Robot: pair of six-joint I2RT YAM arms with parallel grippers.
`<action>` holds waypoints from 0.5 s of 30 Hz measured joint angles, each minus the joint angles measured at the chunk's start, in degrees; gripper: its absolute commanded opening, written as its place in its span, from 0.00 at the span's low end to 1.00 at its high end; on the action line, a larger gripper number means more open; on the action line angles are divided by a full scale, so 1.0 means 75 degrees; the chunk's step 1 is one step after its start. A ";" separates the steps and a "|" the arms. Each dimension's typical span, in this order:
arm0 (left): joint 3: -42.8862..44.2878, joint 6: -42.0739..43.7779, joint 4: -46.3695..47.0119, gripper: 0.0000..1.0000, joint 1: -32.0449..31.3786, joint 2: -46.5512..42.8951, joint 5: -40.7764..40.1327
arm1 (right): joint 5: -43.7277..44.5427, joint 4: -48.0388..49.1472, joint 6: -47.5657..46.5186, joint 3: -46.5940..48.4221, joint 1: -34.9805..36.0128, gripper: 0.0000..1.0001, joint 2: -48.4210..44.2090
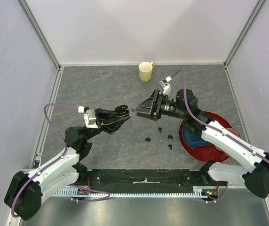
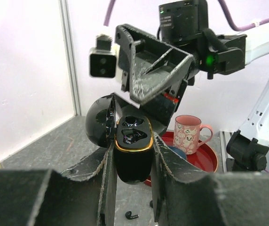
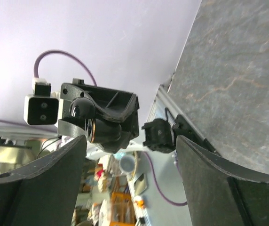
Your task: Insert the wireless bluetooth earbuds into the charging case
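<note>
Grey bench with a stone pattern, closed in by pale walls, carries both arms at its near edge. From the near left corner the left arm goes up, folds at the elbow and reaches to the right, toward the middle of the bench. The right arm starts at the near right corner, passes over a red plate and points to the left.

Just beyond the bases, four wireless bluetooth earbuds lie loose on the bench between the arms, near each other but apart, beside the plate. A blue thing lies in the plate, and the left wrist view shows a pink mug with a small printed pattern standing there; the print is too small to read.

Further on, the left end effector is raised over the bench and is clenched on the charging case. The case stands upright between the fingers, its lid swung open to the back, a gold rim around the wells. If anything sits in the wells, I cannot tell.

Facing it, very near, the right end effector is released, its fingers spread wide with nothing between them.

Farthest, a yellow-green mug stands upright near the back wall.
</note>
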 measured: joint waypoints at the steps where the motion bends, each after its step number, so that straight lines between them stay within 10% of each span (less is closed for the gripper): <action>1: -0.0026 0.0032 -0.0044 0.02 0.0000 -0.0090 -0.0061 | 0.0102 -0.0096 -0.0102 -0.0009 -0.0052 0.83 -0.0134; 15: -0.0571 0.0318 -0.1291 0.02 0.0000 -0.1649 -0.0562 | 0.3768 -0.4380 -0.2710 0.0303 -0.0458 0.65 -0.1728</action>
